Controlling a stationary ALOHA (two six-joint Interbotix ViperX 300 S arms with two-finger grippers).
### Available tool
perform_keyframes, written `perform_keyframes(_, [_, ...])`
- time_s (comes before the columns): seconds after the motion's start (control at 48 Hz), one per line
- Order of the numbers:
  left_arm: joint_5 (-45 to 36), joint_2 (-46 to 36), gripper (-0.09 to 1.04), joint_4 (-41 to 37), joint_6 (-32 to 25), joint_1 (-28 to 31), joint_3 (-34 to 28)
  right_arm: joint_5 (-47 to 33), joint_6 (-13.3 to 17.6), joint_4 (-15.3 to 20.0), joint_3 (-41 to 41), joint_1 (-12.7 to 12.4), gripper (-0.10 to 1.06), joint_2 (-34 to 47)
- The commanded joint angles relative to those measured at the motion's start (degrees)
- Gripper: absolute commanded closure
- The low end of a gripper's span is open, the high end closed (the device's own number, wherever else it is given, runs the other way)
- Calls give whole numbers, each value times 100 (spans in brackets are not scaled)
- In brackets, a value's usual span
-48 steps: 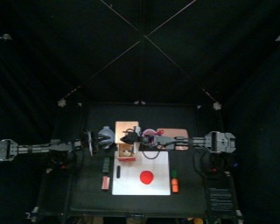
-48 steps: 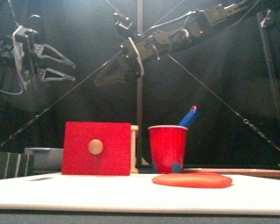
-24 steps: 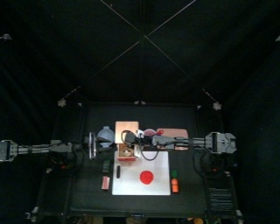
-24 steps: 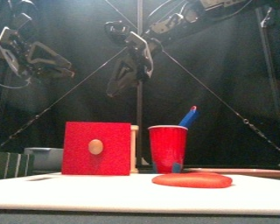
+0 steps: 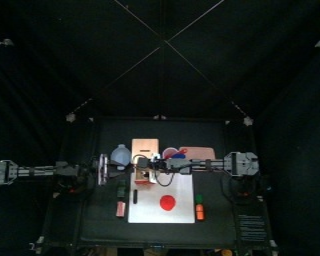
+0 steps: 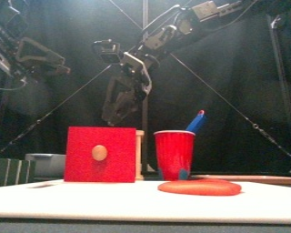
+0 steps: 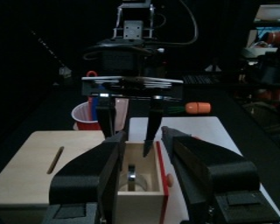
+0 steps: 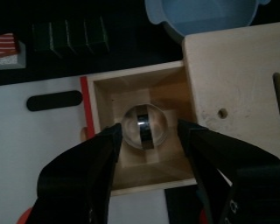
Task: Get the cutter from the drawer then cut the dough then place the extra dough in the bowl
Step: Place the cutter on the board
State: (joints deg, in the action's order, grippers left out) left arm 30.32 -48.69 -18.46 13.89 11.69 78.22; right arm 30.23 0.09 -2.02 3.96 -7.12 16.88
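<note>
- Metal first: the round metal cutter (image 8: pixel 146 124) with a wire handle lies inside the open drawer (image 8: pixel 130 86) of the pale wooden box (image 8: pixel 241 70). The drawer is pulled out over the white cutting board (image 8: pixel 38 144).
- The right gripper (image 7: pixel 129 133) hangs directly above it. Its jaws are spread and hold nothing, with one on the side of the red drawer front (image 6: pixel 101 155) and the other on the side of the box.
- From the right wrist, the cutter sits midway between those two jaws, so the coming move looks like a straight drop and a squeeze.
- The cutter is round and gives no long axis to line up with. A dark, shiny band crosses its open middle, and I cannot tell whether that is the handle or the rim catching light.
- The drawer walls stand close on both sides of the cutter, so the jaws have little room to go down.
- The left gripper (image 7: pixel 140 149) is farther off, high at the left in the front view. Its jaws are parted and empty, and it looks across the drawer.
- The right arm is clearly the nearer one to the cutter.
- The flat red dough disc (image 6: pixel 199 187) lies uncut on the board.
- The blue-grey bowl (image 8: pixel 206 10) sits just left of the box.
</note>
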Motion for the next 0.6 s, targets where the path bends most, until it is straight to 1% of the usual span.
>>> perform_keyframes(0.021, [53, 9, 17, 26, 0, -18, -53, -26, -26, -9, -149, 26, 10, -62])
perform_keyframes(0.188, [53, 9, 17, 26, 0, -9, -44, -26, -53, -97, -176, 70, 11, 88])
perform_keyframes(0.375, [53, 9, 17, 26, 0, -53, -18, -18, 44, -536, -211, 123, 11, 255])
perform_keyframes(0.438, [53, 9, 17, 26, 0, -62, 0, -18, 53, -606, -255, 132, 12, 316])
perform_keyframes(0.521, [53, 9, 17, 26, 9, -62, 35, -9, 44, -615, -308, 123, 15, 352])
perform_keyframes(0.604, [53, 9, 17, 44, 18, -62, 79, 26, 44, -615, -343, 114, 24, 369])
